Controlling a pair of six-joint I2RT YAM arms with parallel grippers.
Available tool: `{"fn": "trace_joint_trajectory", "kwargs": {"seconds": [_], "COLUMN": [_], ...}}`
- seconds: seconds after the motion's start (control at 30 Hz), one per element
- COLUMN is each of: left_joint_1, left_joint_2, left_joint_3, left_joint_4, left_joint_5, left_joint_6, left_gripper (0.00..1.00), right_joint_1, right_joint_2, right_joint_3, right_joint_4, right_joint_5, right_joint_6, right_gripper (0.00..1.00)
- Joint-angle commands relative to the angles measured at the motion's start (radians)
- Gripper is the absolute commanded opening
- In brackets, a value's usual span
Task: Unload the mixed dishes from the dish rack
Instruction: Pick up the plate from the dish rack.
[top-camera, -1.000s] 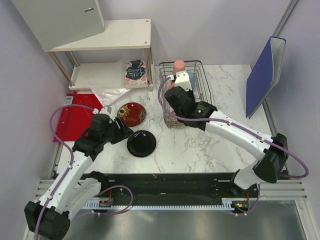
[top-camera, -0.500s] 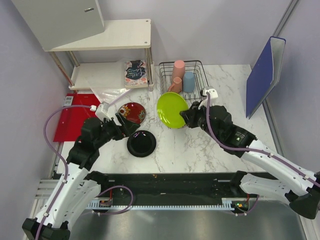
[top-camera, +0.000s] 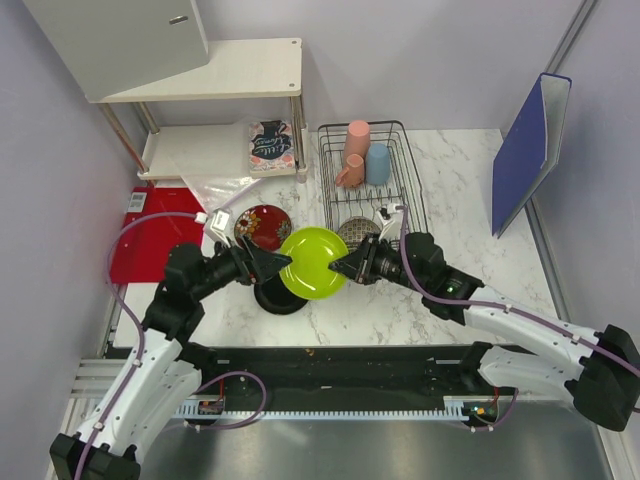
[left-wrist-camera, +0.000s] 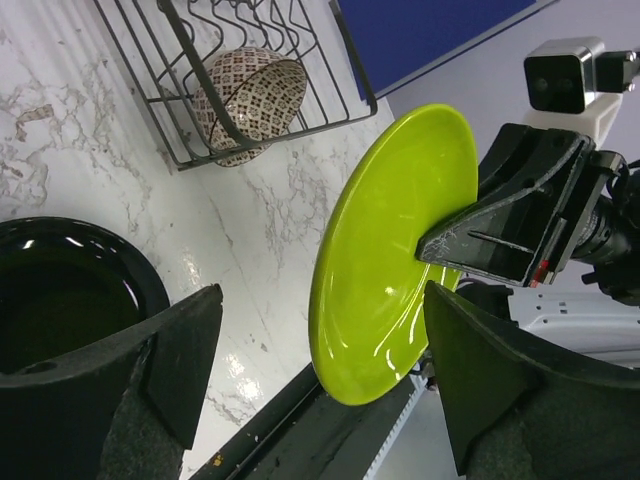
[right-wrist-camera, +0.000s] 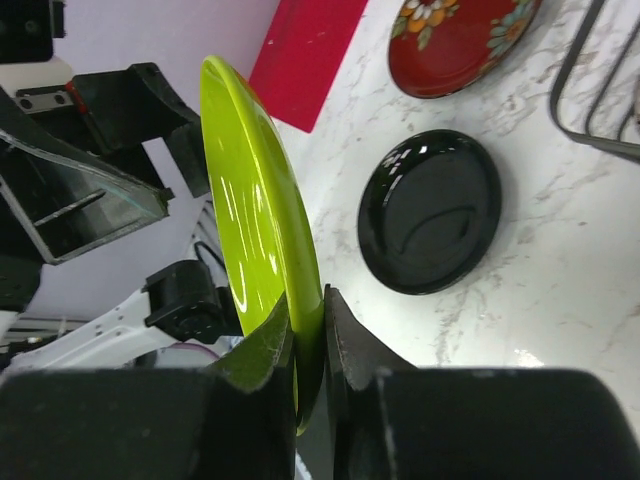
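**Marble table** (top-camera: 470, 190): carries everything listed below.

**Dish rack** (top-camera: 323, 185): black wire basket, upper centre of the overhead view. Holds four pieces not yet unloaded (one bowl, two cups, one mug).

**Lime-green plate** (top-camera: 313, 263): centre of the overhead view, out of the rack and lifted off the table. Overlaps the right side of the black plate. Near round from above, a slanted oval from the left wrist's sideways view, so roughly flat rather than tilted.

**Glossy black plate** (top-camera: 268, 298): flat on the table, lower left of the green one.

**Dark red patterned plate** (top-camera: 258, 225): flat on the table, upper left of the black one.

**Beige speckled bowl** (top-camera: 358, 232): tipped on edge at the rack's lower end.

**Tall pink cup** (top-camera: 356, 140), **light-blue cup** (top-camera: 377, 163), **small pink handled mug** (top-camera: 349, 172): clustered at the rack's upper end.

**Right gripper** (top-camera: 345, 268): clamped on the green plate's right rim. Arm stretched low from the lower right towards centre.

**Left gripper** (top-camera: 275, 263): spread wide, nothing held, aimed rightward at the plate's left rim. Very close to it; contact cannot be told. Arm rises from the lower left with the forearm bent to the right.

**Relation:** plate directly ahead of the open left jaws, with both grippers on one left-right line across it. Probably a handover, with the left jaws closing over the thin rim before the right lets go.
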Motion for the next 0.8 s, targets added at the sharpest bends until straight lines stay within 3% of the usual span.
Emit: {"fn": "trace_joint_trajectory", "kwargs": {"seconds": [0.0,0.3,0.4,0.43,0.47,0.57,0.6,0.63,0.7,0.73,0.77], "left_joint_1": [-0.002,-0.002,-0.002,-0.002,-0.002,0.000,0.000,0.000,0.003,0.007,0.012], "left_joint_2": [-0.009,0.005,0.009,0.012,0.014,0.011,0.009,-0.003,-0.006,-0.003,0.000], "left_joint_3": [-0.034,-0.063,-0.062,-0.059,-0.049,-0.028,-0.022,-0.014,0.010,0.018,0.035], "left_joint_4": [0.101,0.106,0.106,0.083,0.065,-0.008,-0.037,-0.066,-0.162,-0.185,-0.218], "left_joint_5": [0.065,0.097,0.106,0.100,0.091,0.044,-0.002,-0.037,-0.137,-0.160,-0.189], "left_joint_6": [-0.024,-0.021,-0.019,-0.016,-0.013,0.002,0.004,0.007,0.007,0.012,0.009], "left_gripper": [0.85,0.65,0.30,0.07,0.02,0.02,0.02,0.02,0.02,0.02,0.02], "right_joint_1": [0.015,0.026,0.027,0.027,0.029,0.027,0.027,0.029,0.029,0.029,0.029], "right_joint_2": [0.032,0.078,0.076,0.073,0.072,0.062,0.059,0.053,0.046,0.035,0.029], "right_joint_3": [0.008,0.031,0.024,0.021,0.021,0.032,0.038,0.050,0.061,0.066,0.067], "right_joint_4": [0.192,0.227,0.224,0.223,0.214,0.166,0.142,0.117,0.044,0.028,-0.004], "right_joint_5": [-0.077,-0.120,-0.117,-0.117,-0.115,-0.103,-0.092,-0.062,-0.039,-0.028,-0.003], "right_joint_6": [0.084,0.101,0.101,0.101,0.098,0.070,0.060,0.026,-0.003,-0.014,-0.032], "right_gripper": [0.00,0.00,0.00,0.00,0.00,0.00,0.04,0.28,0.50,0.73,0.80]}}
